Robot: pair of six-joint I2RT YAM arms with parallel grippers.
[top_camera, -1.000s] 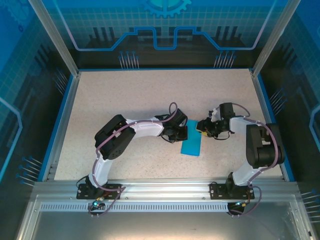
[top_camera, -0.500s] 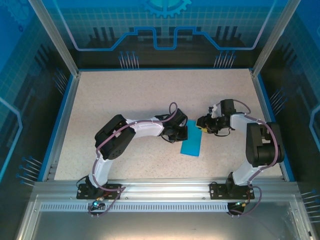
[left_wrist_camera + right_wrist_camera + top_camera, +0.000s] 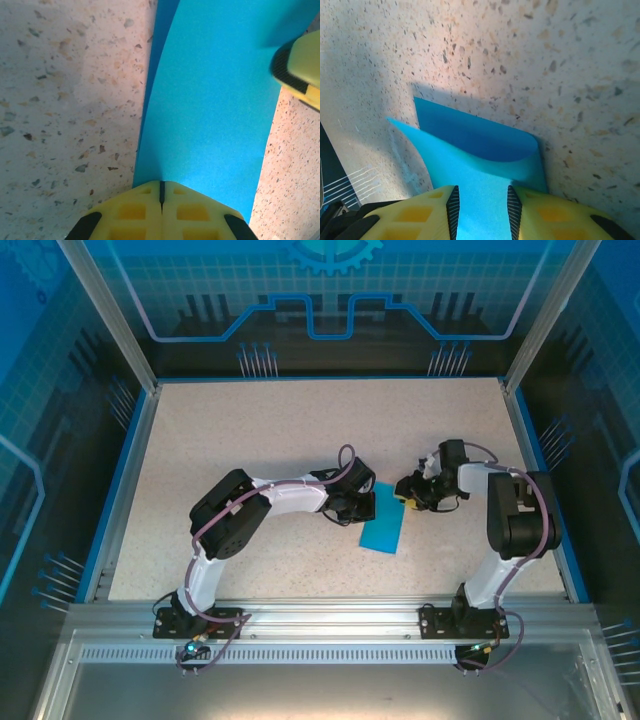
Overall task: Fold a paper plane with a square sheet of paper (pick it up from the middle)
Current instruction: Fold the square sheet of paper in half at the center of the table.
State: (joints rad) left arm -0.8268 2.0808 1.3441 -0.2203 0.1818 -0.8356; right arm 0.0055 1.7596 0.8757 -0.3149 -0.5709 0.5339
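The square sheet of paper [image 3: 384,528] is bright blue and lies on the table folded over into a narrow rectangle. My left gripper [image 3: 362,502] is shut, its tips resting on the sheet's left edge [image 3: 161,186]. The blue paper [image 3: 215,110] stretches away from those tips. My right gripper [image 3: 403,492] is at the sheet's far right corner. Its jaws stand apart [image 3: 482,200] over the paper [image 3: 470,145], whose upper layer curls up off the lower one. A yellow fingertip of the right gripper [image 3: 300,70] shows in the left wrist view. The paper plane is out of view.
The speckled tabletop [image 3: 260,430] has a blue rim [image 3: 120,490] and is enclosed by clear panels on aluminium posts. There is free surface behind and to the left of the arms. Both arm bases are bolted to the near rail [image 3: 330,625].
The right arm's elbow has swung back and its gripper has shifted slightly away from me. The left arm and the paper have stayed put.
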